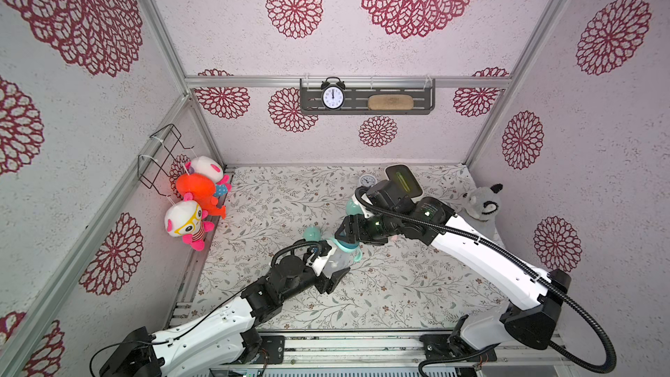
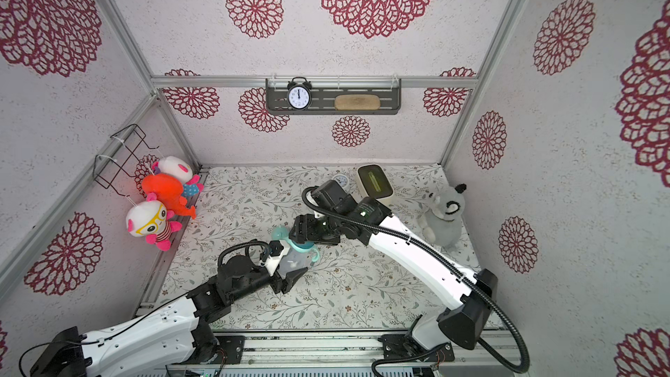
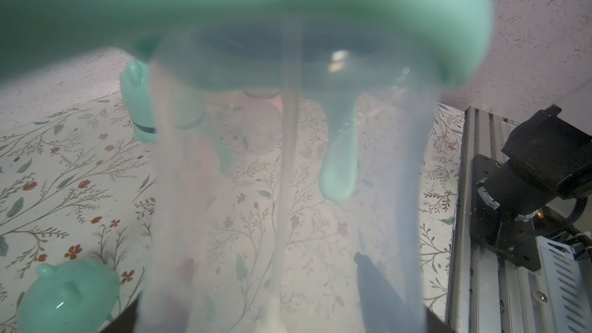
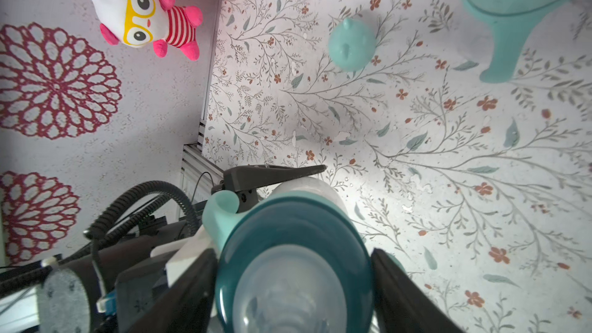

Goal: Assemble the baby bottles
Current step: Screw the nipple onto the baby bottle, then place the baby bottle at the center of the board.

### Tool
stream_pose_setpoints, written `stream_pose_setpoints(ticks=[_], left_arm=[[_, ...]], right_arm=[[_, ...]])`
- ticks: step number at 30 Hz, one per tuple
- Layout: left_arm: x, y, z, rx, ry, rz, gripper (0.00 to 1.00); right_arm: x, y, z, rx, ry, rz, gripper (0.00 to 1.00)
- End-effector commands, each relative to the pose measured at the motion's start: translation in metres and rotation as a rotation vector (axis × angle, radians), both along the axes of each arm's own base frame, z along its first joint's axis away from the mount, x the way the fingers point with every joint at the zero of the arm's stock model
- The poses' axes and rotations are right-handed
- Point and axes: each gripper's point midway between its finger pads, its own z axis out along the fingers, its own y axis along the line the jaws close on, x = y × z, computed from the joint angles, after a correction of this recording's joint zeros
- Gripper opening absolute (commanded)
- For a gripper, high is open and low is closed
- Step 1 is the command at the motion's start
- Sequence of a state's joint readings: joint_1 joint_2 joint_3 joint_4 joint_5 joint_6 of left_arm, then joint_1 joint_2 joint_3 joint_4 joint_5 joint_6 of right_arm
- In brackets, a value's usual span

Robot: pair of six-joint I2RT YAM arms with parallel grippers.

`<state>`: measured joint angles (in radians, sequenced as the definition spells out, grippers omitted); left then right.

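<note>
Clear bottle (image 2: 294,260), mint handles, teal collar (image 4: 256,229), clamped in left gripper (image 1: 331,264). Right gripper (image 4: 291,257) straddles the collar; grip unclear. One loose mint cap (image 4: 351,44); second bottle (image 1: 352,207) behind.

Pale speckled walls (image 1: 217,12) printed with large crimson lace rosettes. White table cover (image 1: 398,302) patterned with grey-green leafy sprigs and small rust-red flowers. Clear bottle (image 1: 339,261) with 2 mint handles (image 4: 221,213) and a dark teal collar (image 4: 288,217). Eared dome cap (image 1: 311,233) in plain mint. Bright orange plush (image 1: 195,188). White plush (image 1: 183,224) with yellow glasses, pink limbs and a red-and-white striped shirt. Grey plush (image 1: 480,203) with a black-and-white face. Clock (image 1: 333,97) with black rim and white face on a dark grey shelf (image 1: 398,110).
</note>
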<state>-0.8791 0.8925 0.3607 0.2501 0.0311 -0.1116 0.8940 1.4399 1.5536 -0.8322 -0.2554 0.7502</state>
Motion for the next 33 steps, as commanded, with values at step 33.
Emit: stream_pose_setpoints(ticks=[33], left_arm=[[-0.029,-0.010,0.061,-0.244,-0.018,-0.194,0.00]], right_arm=[[-0.035,0.014,0.039,0.269,-0.567,0.502,0.97]])
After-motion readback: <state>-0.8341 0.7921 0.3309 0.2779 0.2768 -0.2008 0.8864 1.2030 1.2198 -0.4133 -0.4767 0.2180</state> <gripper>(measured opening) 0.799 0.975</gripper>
